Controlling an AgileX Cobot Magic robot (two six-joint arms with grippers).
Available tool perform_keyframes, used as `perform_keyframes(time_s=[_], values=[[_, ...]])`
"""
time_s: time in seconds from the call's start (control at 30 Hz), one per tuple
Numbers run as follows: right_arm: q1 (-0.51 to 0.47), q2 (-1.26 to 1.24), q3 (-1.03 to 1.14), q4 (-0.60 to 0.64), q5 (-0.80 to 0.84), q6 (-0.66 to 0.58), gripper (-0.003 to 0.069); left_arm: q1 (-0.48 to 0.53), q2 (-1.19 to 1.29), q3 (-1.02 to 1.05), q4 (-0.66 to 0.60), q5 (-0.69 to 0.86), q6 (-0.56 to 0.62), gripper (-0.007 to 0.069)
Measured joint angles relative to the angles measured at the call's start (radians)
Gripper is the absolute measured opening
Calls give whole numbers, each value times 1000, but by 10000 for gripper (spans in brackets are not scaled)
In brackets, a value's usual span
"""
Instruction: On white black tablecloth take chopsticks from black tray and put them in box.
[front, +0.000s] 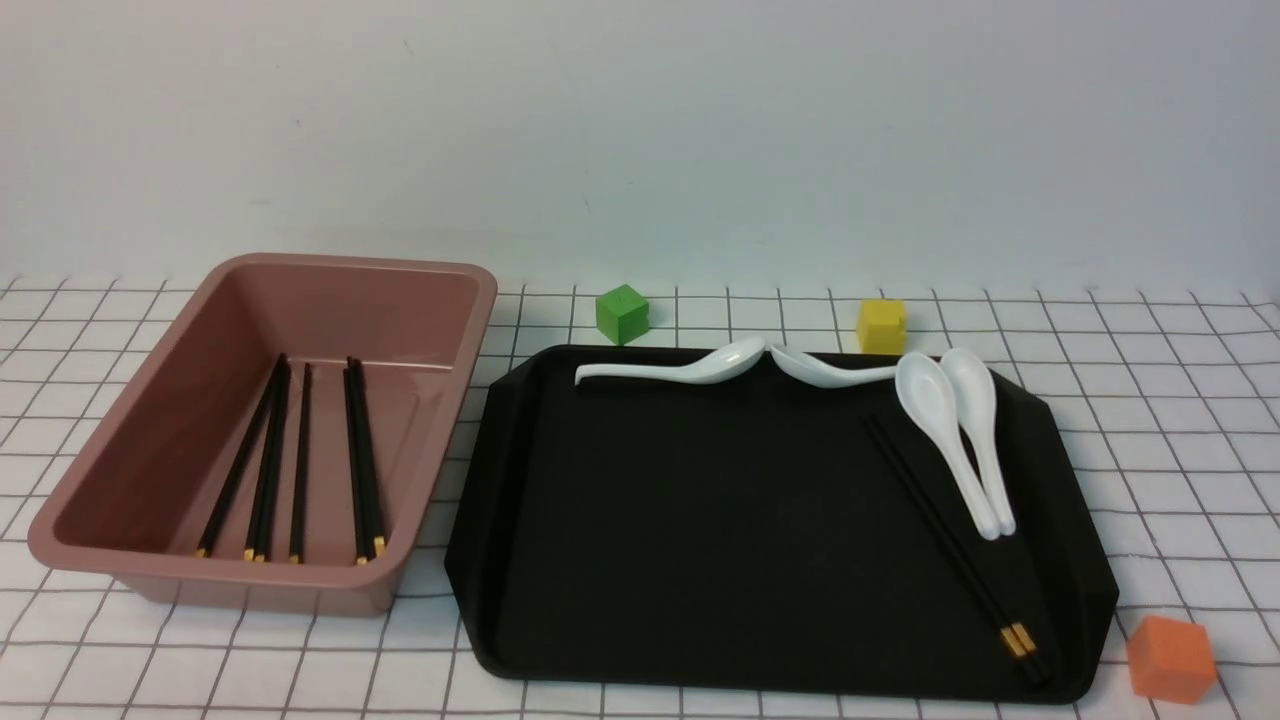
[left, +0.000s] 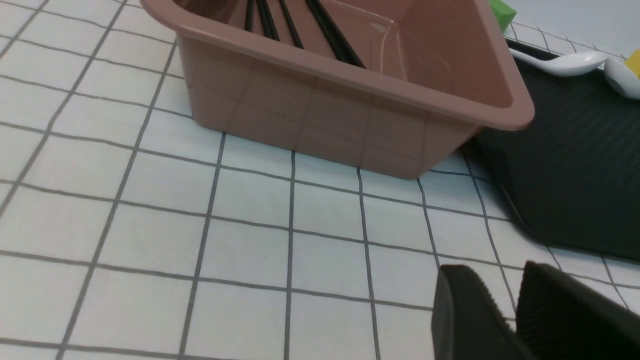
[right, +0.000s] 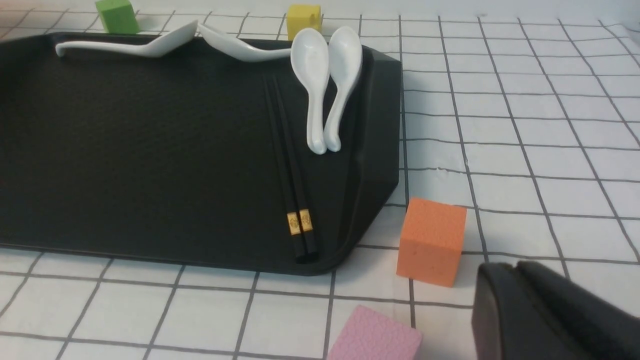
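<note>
Lying at the lower right of the black tray (front: 700, 520) in the front view, the last pair of chopsticks (front: 950, 540) still waits, while several others already rest inside the box (front: 440, 290) at the left of the frame. The left gripper (left: 505, 320) hangs above the tablecloth (left: 150, 210), its jaws a little apart and holding nothing; the right gripper (right: 515, 300) appears pressed together and also empty. One risk, in my judgement, is that the thin tips lie just beside the two white spoons (front: 960, 440), so a wide grasp there may push a spoon. Another is that the gold-banded ends lie close against the tray rim, which leaves little space for a finger. The orange cube (right: 431, 241) near that corner also narrows the approach. The middle of the sticks has more free room, and the tray centre is bare.
</note>
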Motion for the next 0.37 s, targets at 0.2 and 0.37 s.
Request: perform_keyframes(time_s=[0.2, 0.37], values=[[0, 0, 0, 0, 0, 0, 51, 0, 0, 0, 0, 0, 0, 189], [0, 0, 0, 0, 0, 0, 51, 0, 0, 0, 0, 0, 0, 197]])
